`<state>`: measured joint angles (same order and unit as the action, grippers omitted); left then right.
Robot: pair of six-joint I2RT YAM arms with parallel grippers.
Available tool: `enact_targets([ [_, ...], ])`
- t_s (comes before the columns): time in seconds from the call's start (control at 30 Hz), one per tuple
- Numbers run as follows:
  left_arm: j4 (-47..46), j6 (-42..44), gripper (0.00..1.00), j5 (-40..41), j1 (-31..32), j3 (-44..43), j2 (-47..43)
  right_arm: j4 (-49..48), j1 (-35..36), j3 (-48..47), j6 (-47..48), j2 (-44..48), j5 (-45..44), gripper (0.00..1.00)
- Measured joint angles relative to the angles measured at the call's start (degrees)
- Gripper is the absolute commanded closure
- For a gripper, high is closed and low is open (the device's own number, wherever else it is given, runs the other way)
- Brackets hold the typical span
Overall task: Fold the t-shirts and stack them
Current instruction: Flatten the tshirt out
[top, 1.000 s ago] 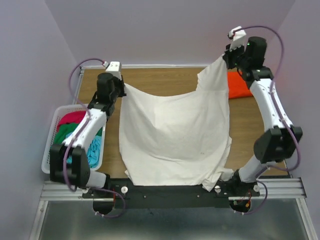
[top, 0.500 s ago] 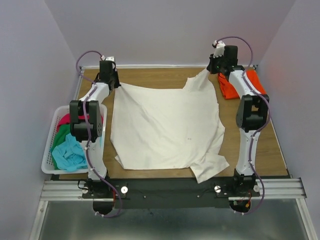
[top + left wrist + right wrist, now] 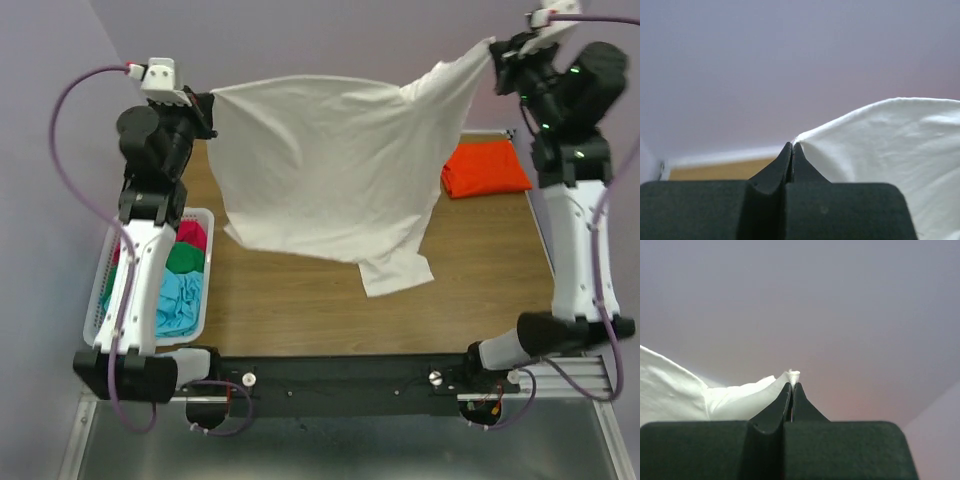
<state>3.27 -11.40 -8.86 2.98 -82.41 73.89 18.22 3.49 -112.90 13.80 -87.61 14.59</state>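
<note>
The large cream-white t-shirt (image 3: 330,170) hangs spread in the air above the wooden table, held by two top corners. My left gripper (image 3: 208,102) is shut on its left corner, seen in the left wrist view (image 3: 792,146) with cloth (image 3: 890,145) running off to the right. My right gripper (image 3: 497,50) is shut on its right corner, seen in the right wrist view (image 3: 792,385) with cloth (image 3: 700,395) to the left. A sleeve (image 3: 395,272) dangles lowest. The folded bright orange t-shirt (image 3: 485,170) lies on the table at the back right.
A white lattice basket (image 3: 105,290) stands at the table's left edge, holding crimson (image 3: 192,236), green (image 3: 186,258) and light blue (image 3: 172,300) shirts. The brown table (image 3: 330,310) runs below the hanging shirt. Lilac walls close in behind and on both sides.
Both arms have risen high and lifted the cream-white shirt off the table; half a second ago the grippers held its far corners lower above the table.
</note>
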Motion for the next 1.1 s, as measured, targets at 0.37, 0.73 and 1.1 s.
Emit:
enact_targets([
  [0.37, -7.48, -2.01, 1.0, -7.28, 12.96, -6.95, -20.63, 3.13, -6.97, -12.41, 7.8, 22.64, -10.32, 0.99],
  [0.73, -6.64, -0.09, 1.0, -5.51, 13.29, -1.25, -26.43, 3.3, -7.89, -12.72, 9.07, 20.55, -13.97, 0.99],
  [1.1, -11.8, -2.08, 1.0, 7.91, 10.99, 29.4, -11.13, -2.25, -8.0, 15.41, 1.62, -3.39, -0.83, 0.99],
])
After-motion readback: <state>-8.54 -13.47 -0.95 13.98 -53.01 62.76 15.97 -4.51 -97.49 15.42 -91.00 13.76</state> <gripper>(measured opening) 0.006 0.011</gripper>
